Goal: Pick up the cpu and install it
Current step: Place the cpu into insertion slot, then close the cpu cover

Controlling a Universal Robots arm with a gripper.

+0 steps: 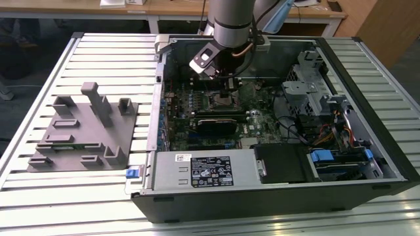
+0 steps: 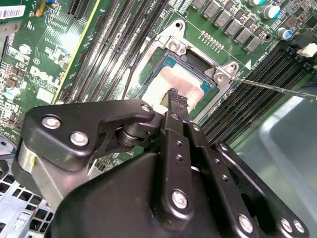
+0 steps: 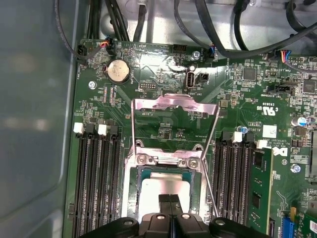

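The cpu [image 2: 166, 82], a pale silver square, lies flat inside the socket frame [image 2: 224, 74] on the green motherboard, and the first wrist view shows the cpu [image 3: 162, 185] from above. My gripper [image 2: 174, 93] hangs straight over it with its two black fingers pressed together, nothing between them, tips at or just above the chip's top. In the first wrist view the gripper [image 3: 170, 197] covers the chip's near edge. The socket's metal load plate [image 3: 176, 103] stands swung up. In the exterior view the gripper [image 1: 229, 92] reaches down into the open computer case [image 1: 367, 147].
A grey plastic fixture [image 1: 82, 132] with upright blocks lies on the slatted table at the exterior view's left. Inside the case are the power supply [image 1: 203, 169], a drive cage [image 1: 308, 88] and cables. Memory slots [image 3: 94, 178] flank the socket; the thin lever [image 2: 277, 85] sticks out sideways.
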